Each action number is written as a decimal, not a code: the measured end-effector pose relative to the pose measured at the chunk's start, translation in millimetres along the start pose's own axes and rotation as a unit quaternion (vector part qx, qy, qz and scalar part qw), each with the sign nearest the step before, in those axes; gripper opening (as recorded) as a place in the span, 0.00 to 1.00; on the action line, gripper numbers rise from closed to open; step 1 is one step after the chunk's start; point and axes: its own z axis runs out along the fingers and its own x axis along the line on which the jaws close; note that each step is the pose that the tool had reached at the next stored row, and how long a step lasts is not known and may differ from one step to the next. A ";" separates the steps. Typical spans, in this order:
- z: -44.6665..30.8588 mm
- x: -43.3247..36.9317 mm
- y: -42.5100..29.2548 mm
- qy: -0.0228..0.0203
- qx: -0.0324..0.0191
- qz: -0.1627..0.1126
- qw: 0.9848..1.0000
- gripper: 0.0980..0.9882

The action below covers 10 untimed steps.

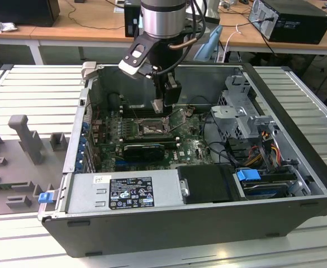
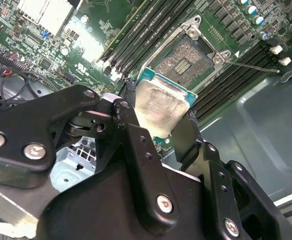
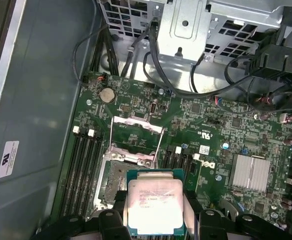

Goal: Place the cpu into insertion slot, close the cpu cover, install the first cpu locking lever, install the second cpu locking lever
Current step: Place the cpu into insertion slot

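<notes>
My gripper [image 1: 162, 105] is shut on the cpu [image 3: 154, 205], a thin square chip with a pale silver face and a green edge, gripped by two opposite sides between black fingers [image 2: 132, 131]. The cpu [image 2: 160, 106] hangs tilted a little above the motherboard, beside and partly over the insertion slot [image 3: 115, 186], a dark square socket with a silvery rim [image 2: 184, 56]. The cpu cover [image 3: 132, 158], a silvery frame with a window, is flipped open at the slot's right side. In the exterior view the gripper hovers just above the slot [image 1: 151, 129] inside the open computer case.
Long black memory slots [image 2: 146, 30] flank the socket. A black card [image 1: 143, 149] lies across the board on the near side of the socket. The power supply [image 1: 124, 192], drive cage [image 1: 238, 111] and loose cables [image 3: 150, 55] crowd the case. A finned heatsink [image 3: 250, 172] sits nearby.
</notes>
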 end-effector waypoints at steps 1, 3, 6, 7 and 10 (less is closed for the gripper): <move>1.0 0.0 -0.1 0.000 0.000 0.000 1.000 0.48; 2.6 0.0 -0.3 0.000 0.000 0.000 1.000 0.48; 5.6 0.8 -0.2 0.000 0.002 0.008 1.000 0.48; 5.9 0.9 -0.3 -0.001 0.002 0.013 1.000 0.48; 6.8 0.9 -0.5 -0.002 0.001 0.033 0.999 0.48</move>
